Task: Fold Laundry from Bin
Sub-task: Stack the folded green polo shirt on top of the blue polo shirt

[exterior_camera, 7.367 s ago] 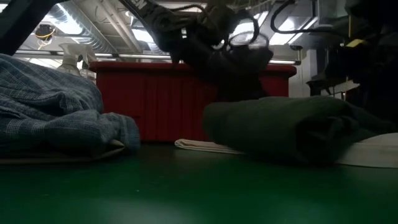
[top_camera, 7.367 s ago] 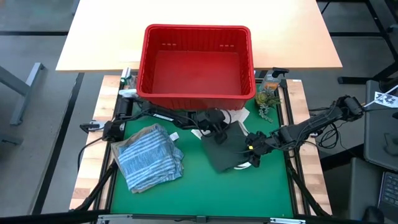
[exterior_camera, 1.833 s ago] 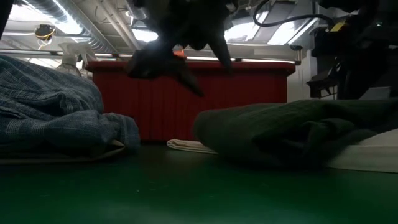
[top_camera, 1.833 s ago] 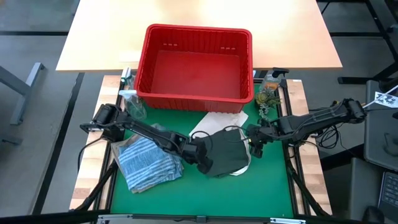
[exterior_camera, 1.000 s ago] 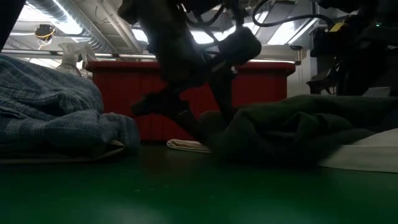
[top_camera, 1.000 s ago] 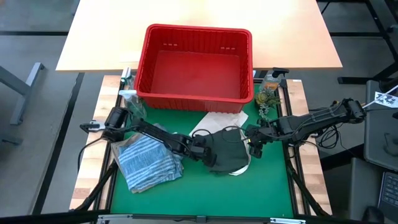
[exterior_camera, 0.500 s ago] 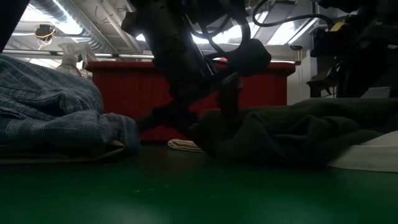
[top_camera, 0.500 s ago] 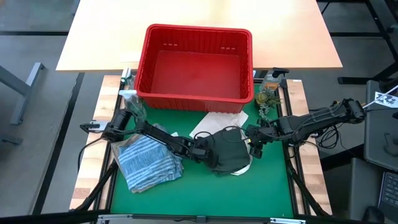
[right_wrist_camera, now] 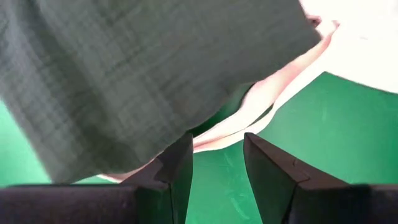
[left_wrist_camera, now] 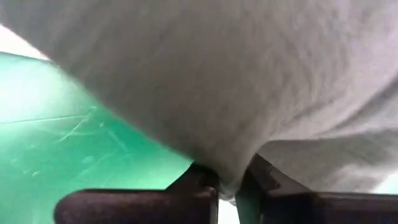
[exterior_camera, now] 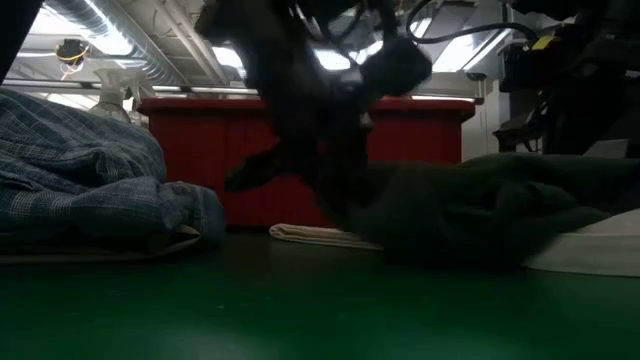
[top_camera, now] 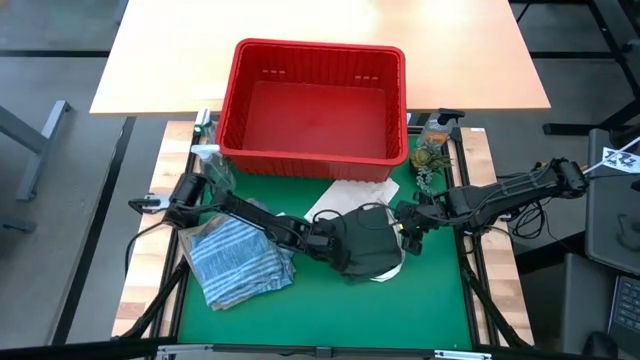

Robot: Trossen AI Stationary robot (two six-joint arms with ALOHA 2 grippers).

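Note:
The dark green garment (top_camera: pixel 368 243) lies bunched mid-mat, on top of a flat white bag (top_camera: pixel 345 194) whose loop handle (right_wrist_camera: pixel 273 87) sticks out below it. My left gripper (top_camera: pixel 328 243) is shut on the garment's left edge. My right gripper (top_camera: pixel 404 238) hovers open over the garment's right edge (right_wrist_camera: pixel 124 74), nothing between its fingers. The blue-white striped shirt (top_camera: pixel 238 262) rests folded on the mat's left side. The red bin (top_camera: pixel 235 100) stands behind, nothing visible inside. My left gripper pinches the dark green garment's left edge (left_wrist_camera: pixel 231 167) between its two fingers; one layer or several, I cannot tell. The fingers slant down from the table's left. The cloth rises out of the pinch, and the rest of the garment (exterior_camera: pixel 480 210) lies on the white bag.
A spray bottle (top_camera: pixel 207 155) stands at the bin's left corner, and a bottle with a small plant (top_camera: pixel 432 145) at its right. Green mat lies bare along the near edge (top_camera: pixel 320 310). A light wooden table (top_camera: pixel 320 20) is behind the bin.
My left gripper has shut on the dark green garment's left edge, where its fingers stood open a second ago. That edge has come up off the mat a little, and more of the white bag shows beneath it.

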